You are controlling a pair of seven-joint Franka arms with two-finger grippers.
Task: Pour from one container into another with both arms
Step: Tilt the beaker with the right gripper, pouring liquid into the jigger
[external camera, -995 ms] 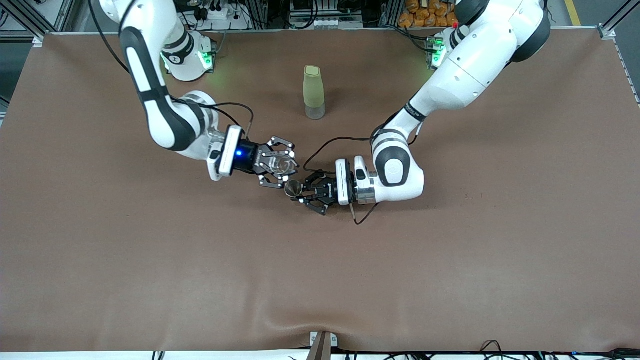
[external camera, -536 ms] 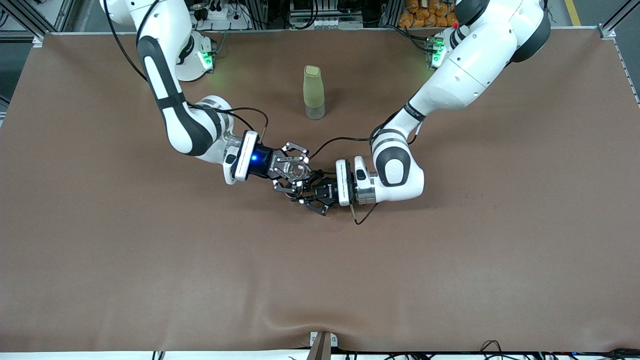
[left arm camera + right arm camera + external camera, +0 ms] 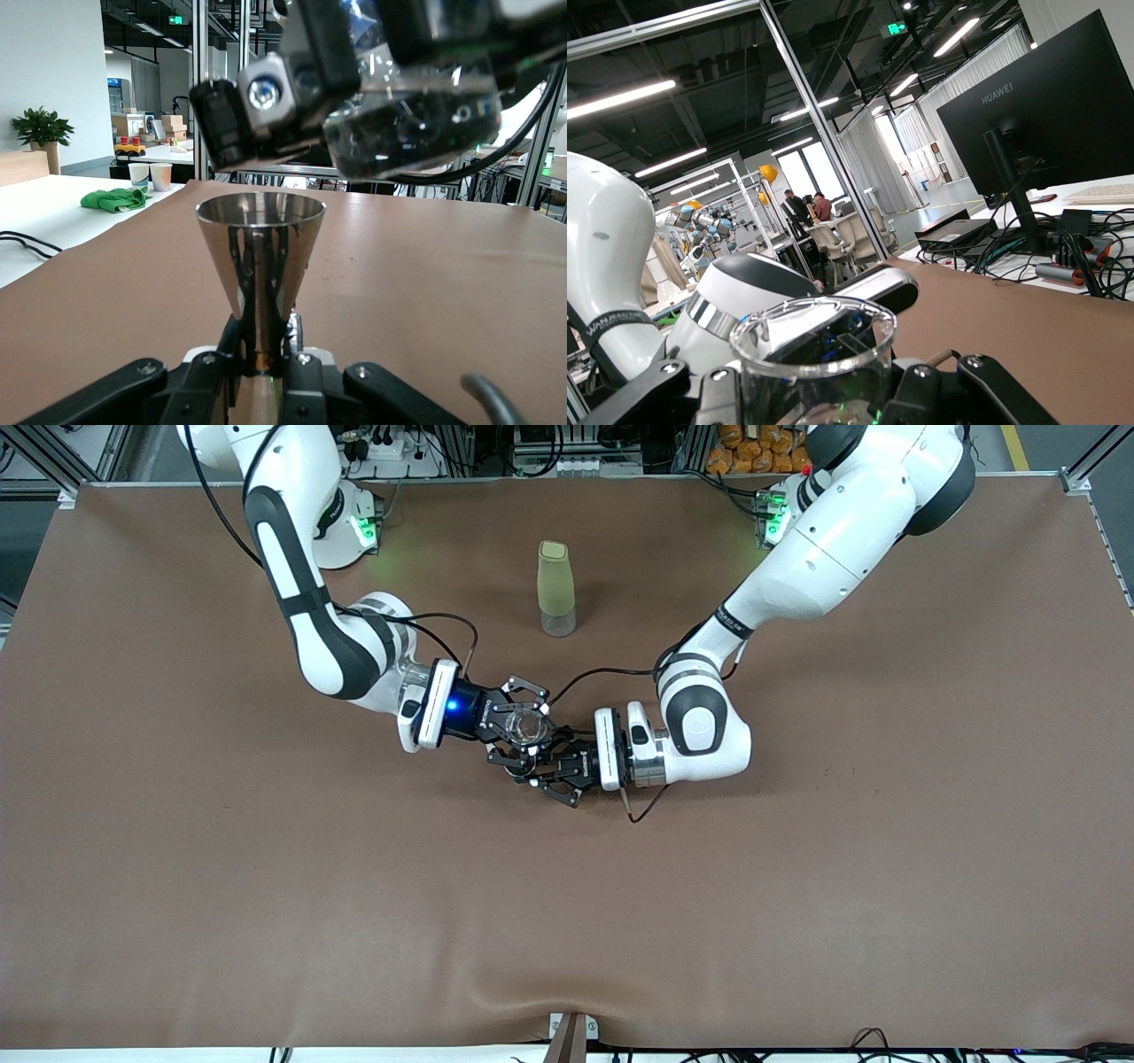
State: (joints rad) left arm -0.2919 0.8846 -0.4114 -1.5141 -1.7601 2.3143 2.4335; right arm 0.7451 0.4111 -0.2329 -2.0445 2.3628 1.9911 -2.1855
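while both arms meet over the middle of the bench (image 3: pixel 797 921), the right gripper (image 3: pixel 524 730) is clenched on the glass cup (image 3: pixel 528 727) and the left gripper (image 3: pixel 542 772) is clamped on the waist of the metal jigger (image 3: pixel 260 266). in the left wrist view the jigger stands upright, its long axis vertical and its open upper cone facing up, and the glass cup (image 3: pixel 416 124) hangs above that cone, set a little to one side of the mouth instead of centred over it. the right wrist view shows the cup (image 3: pixel 813 354) roughly upright between the fingers, its rim open; whether it holds any liquid cannot be told. the pour looks ready to begin but not started, and it turns on the cup's lip coming over the jigger's narrow mouth as the right wrist tips, since the target is small. the pale green bottle (image 3: pixel 555 589) stands apart, toward the bench's edge by the arm bases, midway between them.
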